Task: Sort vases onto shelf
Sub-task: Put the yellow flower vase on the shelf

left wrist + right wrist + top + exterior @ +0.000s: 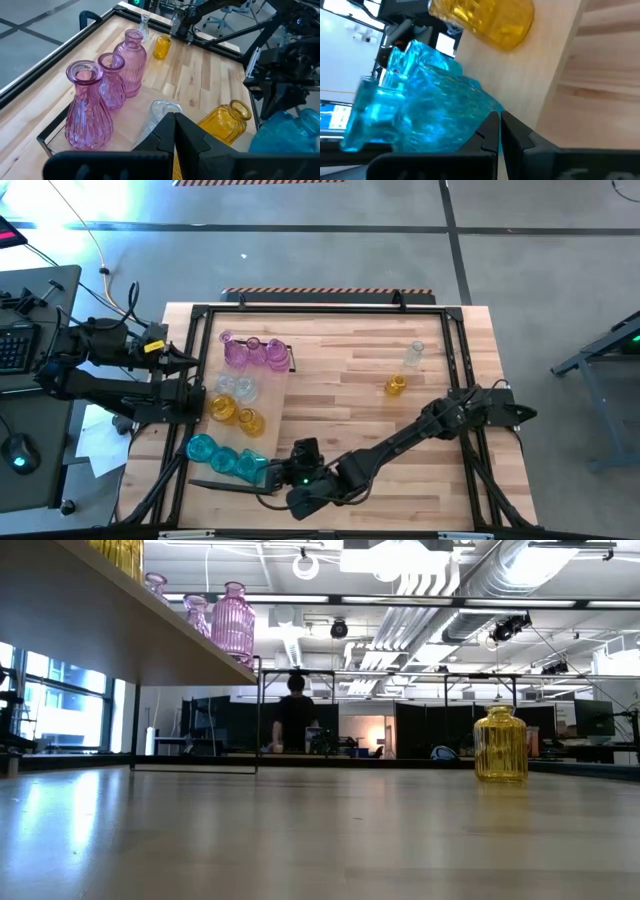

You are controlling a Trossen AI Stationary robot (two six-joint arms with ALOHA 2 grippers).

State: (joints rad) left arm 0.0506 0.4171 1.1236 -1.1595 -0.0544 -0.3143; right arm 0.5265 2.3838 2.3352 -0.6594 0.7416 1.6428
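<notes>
We see both tools pinched closed, empty: right tool by teal vases on shelf; wood bench, person probably standing behind.

light: bright, even, from ceiling strip lamps in the low view | glare: washed-out floor at upper left of the high view; sheen on desk | shadows: faint | blur: teal vases smeared in right wrist view
</notes>
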